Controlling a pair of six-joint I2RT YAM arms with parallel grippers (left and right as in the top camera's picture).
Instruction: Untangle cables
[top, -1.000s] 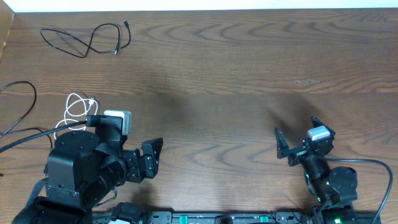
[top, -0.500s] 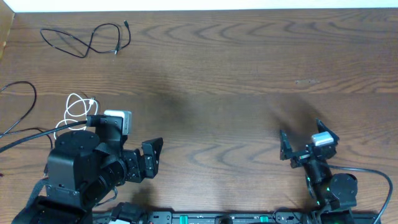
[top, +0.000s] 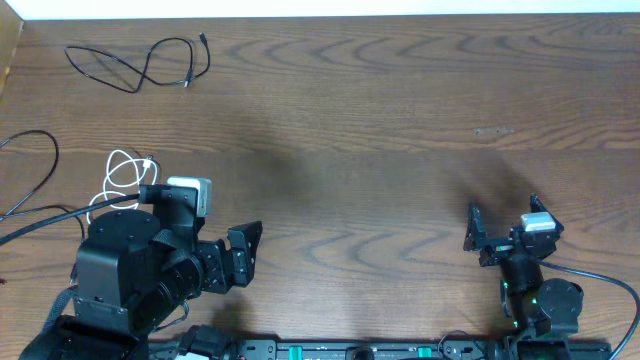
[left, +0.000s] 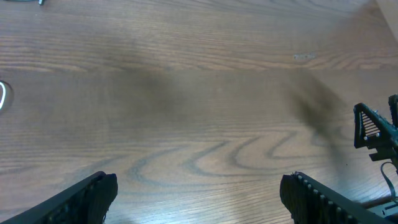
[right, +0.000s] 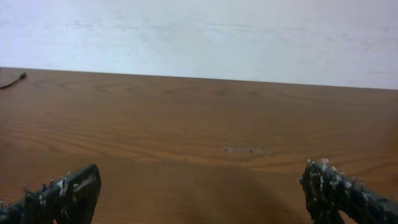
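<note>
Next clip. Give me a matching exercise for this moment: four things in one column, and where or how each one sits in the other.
Things:
1. white cable
2. looped black cable
3. left gripper
4. right gripper

Places and states:
A. open, facing the far wall
B. lying alone at the far left of the table
C. partly hidden by the left arm
D. open, facing the bare table

Pairs: 1-C, 2-B, 3-D, 4-A
</note>
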